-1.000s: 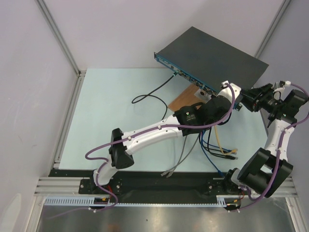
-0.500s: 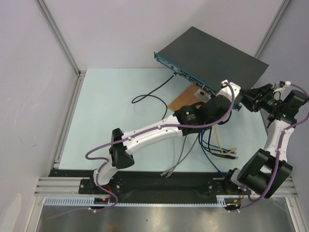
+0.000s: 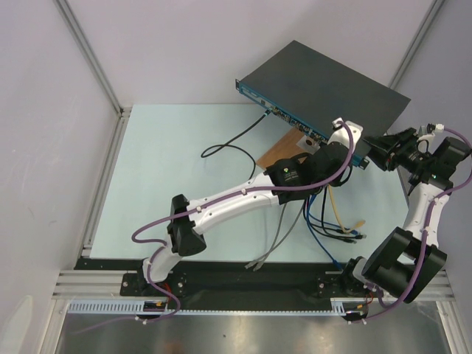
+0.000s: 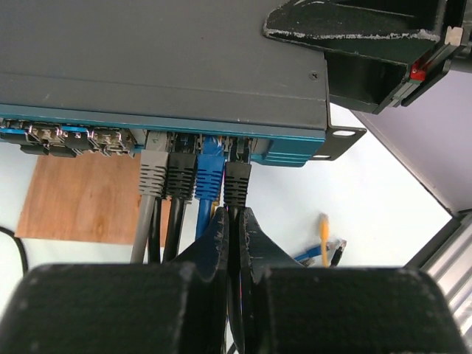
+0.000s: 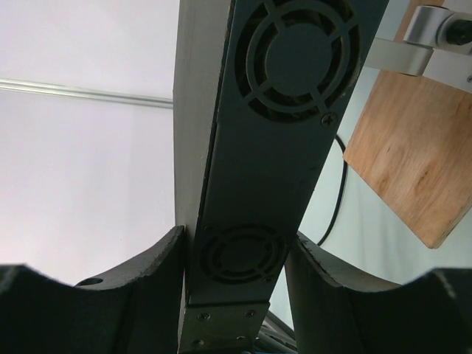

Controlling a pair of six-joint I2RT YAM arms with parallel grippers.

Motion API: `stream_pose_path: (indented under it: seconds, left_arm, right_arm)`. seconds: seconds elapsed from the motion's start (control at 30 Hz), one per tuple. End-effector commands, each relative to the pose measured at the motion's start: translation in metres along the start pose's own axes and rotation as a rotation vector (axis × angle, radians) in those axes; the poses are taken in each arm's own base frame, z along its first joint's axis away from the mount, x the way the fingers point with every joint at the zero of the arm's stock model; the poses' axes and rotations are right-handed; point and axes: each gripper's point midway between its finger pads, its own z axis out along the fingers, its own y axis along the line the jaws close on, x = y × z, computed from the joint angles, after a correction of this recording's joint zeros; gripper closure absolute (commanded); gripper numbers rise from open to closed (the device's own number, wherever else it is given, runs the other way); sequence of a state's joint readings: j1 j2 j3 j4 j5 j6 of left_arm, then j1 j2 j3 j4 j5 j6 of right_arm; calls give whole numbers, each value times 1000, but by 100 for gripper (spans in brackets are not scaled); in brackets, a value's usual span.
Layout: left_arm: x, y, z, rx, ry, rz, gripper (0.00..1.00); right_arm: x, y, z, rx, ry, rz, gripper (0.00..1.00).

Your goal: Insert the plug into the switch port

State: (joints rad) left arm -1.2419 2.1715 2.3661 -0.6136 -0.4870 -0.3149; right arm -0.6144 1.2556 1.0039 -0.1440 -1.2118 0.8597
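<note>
- Your left gripper [image 4: 234, 221] is pinching almost fully closed on the black cable [image 4: 234, 209], with the black plug [image 4: 237, 183] sitting just above its fingertips at a switch [image 4: 162, 66] port.
- Your right gripper [image 5: 236, 258] is standing about half open, clamping the switch's vented end between both fingers.

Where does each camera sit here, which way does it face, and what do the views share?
Top external: above and behind, looking down at the table; both arms show.
Left wrist: on the left arm, facing the switch's blue port row; its jaws pinch a black plug's tail.
Right wrist: on the right arm, facing the switch's vented end, clamped between its jaws.
Shared: all three show the switch and wooden board.
</note>
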Motion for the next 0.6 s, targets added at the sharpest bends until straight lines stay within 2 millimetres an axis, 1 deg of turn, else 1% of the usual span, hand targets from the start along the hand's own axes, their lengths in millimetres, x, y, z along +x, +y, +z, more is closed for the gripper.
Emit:
stream_pose_path:
  seconds: [0.0,0.03,0.23,0.33,0.37,0.4,0.43,0.53,0.57]
  left_arm:
    - [-33,18,4,-43,-84,-100,100]
    - [-30,20,6,-49,-79,-108,100]
    - [-33,20,12,-50,-109,-115,100]
    - [-40,19,16,-40,-140,-108,100]
    - [-46,18,17,-34,-162,-117,100]
    - [-47,15,18,-18,-167,-110,100]
    - [-54,15,20,-14,-192,-118,100]
    - [-58,13,25,-5,-218,-110,100]
    - [-64,12,26,1,-242,-120,100]
  right_arm:
    - [24,16,5,-63,76,-164,100]
    - [24,15,5,-64,77,-165,100]
    - [25,15,4,-64,79,-169,100]
    - [27,14,5,-64,84,-162,100]
    - [27,14,6,-64,85,-162,100]
    - [28,15,6,-66,88,-165,100]
    - [29,14,6,-65,88,-164,100]
    - [31,16,8,-69,95,-167,100]
    - [32,17,9,-70,98,-168,100]
